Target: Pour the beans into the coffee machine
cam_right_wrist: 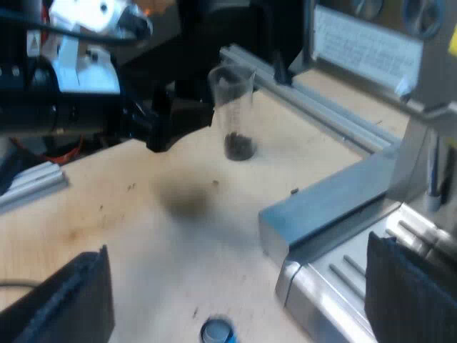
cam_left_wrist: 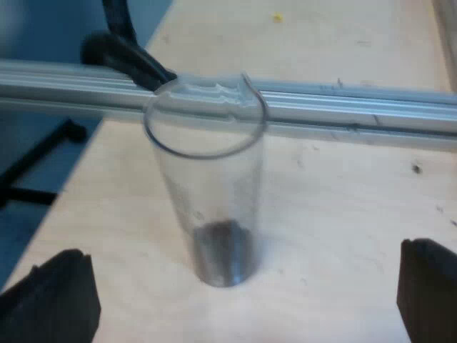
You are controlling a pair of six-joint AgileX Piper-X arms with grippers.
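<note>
A pale wooden table [cam_left_wrist: 343, 214] lies under both arms. In the left wrist view, the left gripper [cam_left_wrist: 246, 275] has its two black fingers spread wide and grips nothing. The measuring glass [cam_left_wrist: 211, 186] stands upright on the wood between them and a little beyond their tips, touching neither. A shallow layer of dark beans [cam_left_wrist: 223, 246] sits in the bottom of the glass. Just behind the glass, an aluminium rail [cam_left_wrist: 357, 107] crosses the table, and past the table's edge there is blue floor.

In the right wrist view, the right gripper [cam_right_wrist: 235, 286] is also wide open and empty. It hangs over bare wood, with the top of a blue tamper [cam_right_wrist: 216, 331] nearest it. Beside it is the espresso machine [cam_right_wrist: 343, 207], with its steel base and drip tray. Farther off the glass stands apart from the machine, with the left arm's gripper close by it.
</note>
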